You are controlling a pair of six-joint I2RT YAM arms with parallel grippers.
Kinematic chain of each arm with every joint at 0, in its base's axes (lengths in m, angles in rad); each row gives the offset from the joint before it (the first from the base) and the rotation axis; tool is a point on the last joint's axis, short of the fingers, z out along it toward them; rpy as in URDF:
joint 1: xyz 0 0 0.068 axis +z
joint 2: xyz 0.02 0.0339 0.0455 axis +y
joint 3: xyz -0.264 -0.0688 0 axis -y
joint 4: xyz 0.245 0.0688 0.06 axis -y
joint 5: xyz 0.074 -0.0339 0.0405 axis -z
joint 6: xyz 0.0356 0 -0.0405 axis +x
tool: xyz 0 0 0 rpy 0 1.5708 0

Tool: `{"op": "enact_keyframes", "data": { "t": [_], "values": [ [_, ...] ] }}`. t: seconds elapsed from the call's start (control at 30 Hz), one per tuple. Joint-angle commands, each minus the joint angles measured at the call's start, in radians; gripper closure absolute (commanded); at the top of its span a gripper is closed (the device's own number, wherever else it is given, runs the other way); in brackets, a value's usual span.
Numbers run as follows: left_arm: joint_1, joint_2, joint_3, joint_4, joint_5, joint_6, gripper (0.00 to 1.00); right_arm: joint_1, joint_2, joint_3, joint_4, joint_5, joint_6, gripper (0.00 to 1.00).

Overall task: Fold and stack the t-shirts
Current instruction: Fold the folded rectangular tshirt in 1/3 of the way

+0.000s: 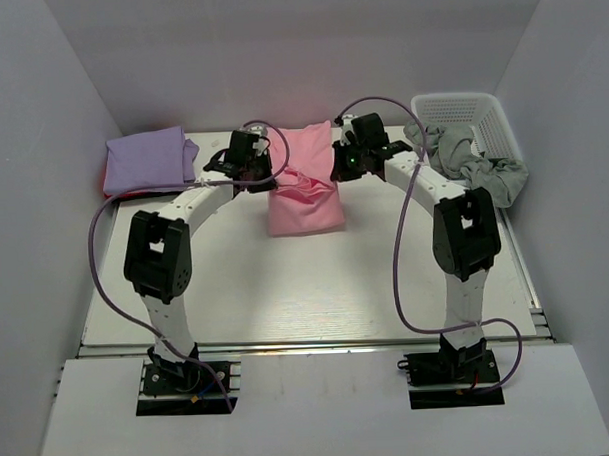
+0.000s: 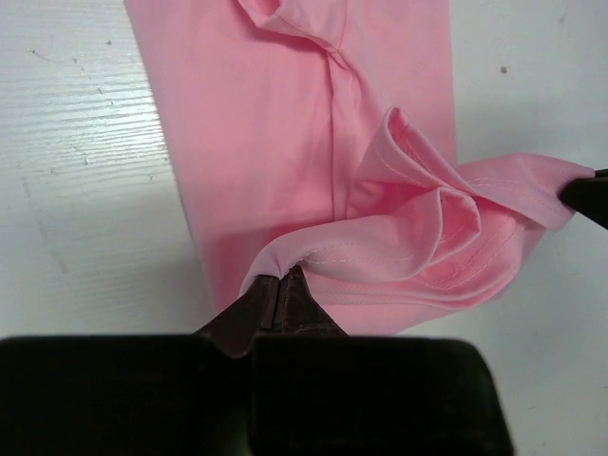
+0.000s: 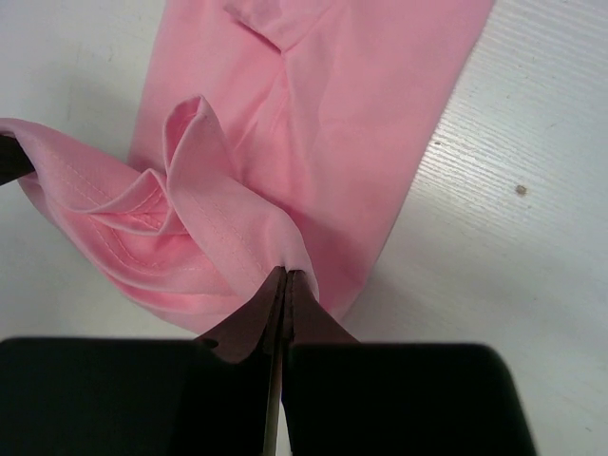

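From the top view, the light pink t-shirt (image 1: 306, 203) lies on the white table (image 1: 287, 289), a little toward 12 o'clock from the middle and between my two arms. It is already a narrow folded strip. My left gripper (image 1: 250, 160) is at the middle of its left edge and my right gripper (image 1: 352, 161) at the middle of its right edge. The lavender t-shirt (image 1: 147, 153) lies folded far at 10 o'clock, with an edge of the red t-shirt (image 1: 111, 191) showing under it. At 2 o'clock stands a white basket (image 1: 460, 107) of plastic lattice, and a grey cloth (image 1: 472, 157) hangs over its rim.

In the left wrist view, my left gripper (image 2: 277, 285) is pressed together and pinches a stitched hem of the pink t-shirt (image 2: 275, 142). From the pinch the cloth rises in soft folds toward 3 o'clock, where the dark tip of the right gripper (image 2: 584, 195) holds the other end. The table (image 2: 76, 171) has a fine wood grain.

In the right wrist view, my right gripper (image 3: 285, 280) is also pressed together on the same hem, and the pink t-shirt (image 3: 351, 123) sags between us toward 9 o'clock.

I judge that this shirt is light, thin and limp. It has no stiffness, so it will droop and wrinkle wherever nobody holds it. The best place to hold is the double-stitched hem near the two corners, because there the cloth is thicker and should slip less.
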Motion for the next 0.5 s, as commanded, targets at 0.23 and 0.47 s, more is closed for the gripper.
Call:
{"op": "enact_keyframes", "data": {
  "t": [0.23, 0.47],
  "values": [
    [0.038, 0.092, 0.108, 0.011, 0.052, 0.019, 1.0, -0.042, 0.145, 0.16, 0.019, -0.091, -0.053, 1.0],
    [0.079, 0.169, 0.157, 0.032, 0.052, -0.01, 0.78, -0.063, 0.232, 0.191, 0.145, -0.167, -0.076, 0.92]
  ]
}}
